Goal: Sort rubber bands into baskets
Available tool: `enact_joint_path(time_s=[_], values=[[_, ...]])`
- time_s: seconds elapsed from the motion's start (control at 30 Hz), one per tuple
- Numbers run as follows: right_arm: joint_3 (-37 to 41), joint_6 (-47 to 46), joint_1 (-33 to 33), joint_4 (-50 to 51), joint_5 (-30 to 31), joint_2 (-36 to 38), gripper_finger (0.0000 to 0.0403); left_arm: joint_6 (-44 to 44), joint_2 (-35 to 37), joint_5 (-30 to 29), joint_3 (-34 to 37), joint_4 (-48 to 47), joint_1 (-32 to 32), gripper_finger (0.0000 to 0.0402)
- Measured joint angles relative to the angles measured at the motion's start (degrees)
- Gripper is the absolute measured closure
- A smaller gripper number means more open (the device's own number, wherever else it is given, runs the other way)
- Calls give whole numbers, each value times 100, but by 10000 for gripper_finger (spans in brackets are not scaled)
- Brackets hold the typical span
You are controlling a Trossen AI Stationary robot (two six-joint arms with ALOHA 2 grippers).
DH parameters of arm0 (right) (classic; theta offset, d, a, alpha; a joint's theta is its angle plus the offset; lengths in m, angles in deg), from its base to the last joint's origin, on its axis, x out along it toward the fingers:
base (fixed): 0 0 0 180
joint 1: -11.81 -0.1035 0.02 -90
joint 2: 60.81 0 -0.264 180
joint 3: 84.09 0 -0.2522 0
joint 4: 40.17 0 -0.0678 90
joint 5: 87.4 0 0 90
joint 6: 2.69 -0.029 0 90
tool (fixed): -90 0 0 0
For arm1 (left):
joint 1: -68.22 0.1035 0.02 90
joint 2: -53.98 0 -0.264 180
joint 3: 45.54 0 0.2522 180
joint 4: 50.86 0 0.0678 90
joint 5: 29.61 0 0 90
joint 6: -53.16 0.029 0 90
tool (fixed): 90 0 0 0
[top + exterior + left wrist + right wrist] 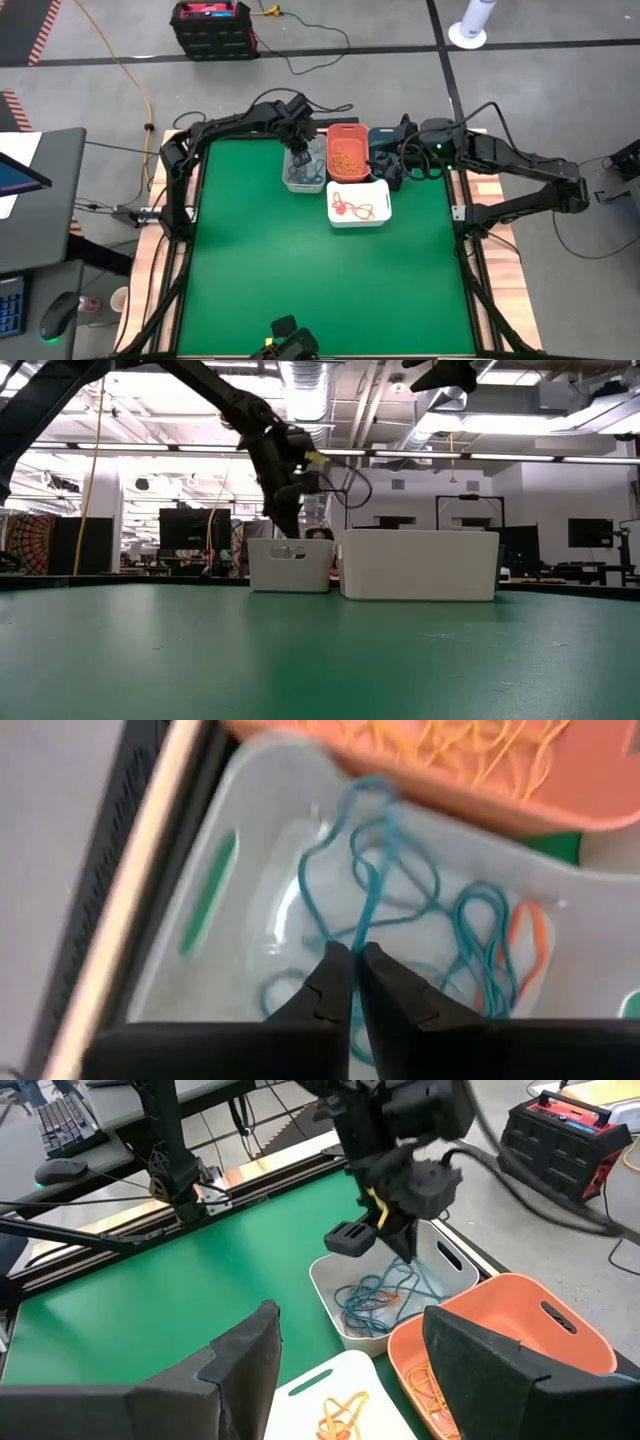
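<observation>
My left gripper (355, 955) hangs over the light grey basket (303, 170), shut on a teal rubber band (370, 890). More teal bands and one orange band (530, 945) lie on that basket's floor. The coral basket (348, 152) beside it holds yellow-orange bands. The white basket (358, 203), nearer the table's front, holds red-orange bands. My right gripper (350, 1320) waits open, high over the dark slate-blue basket (380, 150), which it mostly hides. My left gripper pinches one strand of the teal band (362, 932) between its two fingertips. The fingers (405, 1250) come from above, slanting down into the grey basket. The band runs down from the tips, and its lower loops (380, 1305) lie among the other bands on the basket floor.
The four baskets stand close together at the far middle of the green mat (300, 280), which lies bare toward the near edge. Wooden side rails and dark frame struts (175, 200) line the table's left and right edges.
</observation>
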Motion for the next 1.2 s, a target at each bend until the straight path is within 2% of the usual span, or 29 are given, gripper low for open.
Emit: enact_joint_path(time_s=[0.13,0.23,0.4,0.43,0.5,0.6,0.73,0.93,1.07,1.2], values=[[0,2,0,-14,0,0,133,-451,-4,-50,372,20,20,353],[0,12,0,-33,0,0,133,-837,-4,-89,528,240,33,306],[0,28,0,-31,0,0,133,-1383,-4,-493,490,447,43,220],[1,28,0,-31,0,0,133,-1462,-4,-405,424,373,46,206],[1,18,0,-28,0,0,133,-1531,-4,151,276,224,54,190],[0,7,0,-28,0,-8,133,-1814,7,733,170,82,-25,188],[2,7,0,-20,0,-54,133,-2275,-122,816,242,-24,-196,205],[2,30,2,-77,0,-79,133,-2748,-489,500,187,-55,-377,233],[2,31,2,-136,0,-79,133,-2976,-548,-85,168,56,-510,246],[2,25,0,-153,0,-78,133,-2980,-575,-277,158,-80,-527,256]])
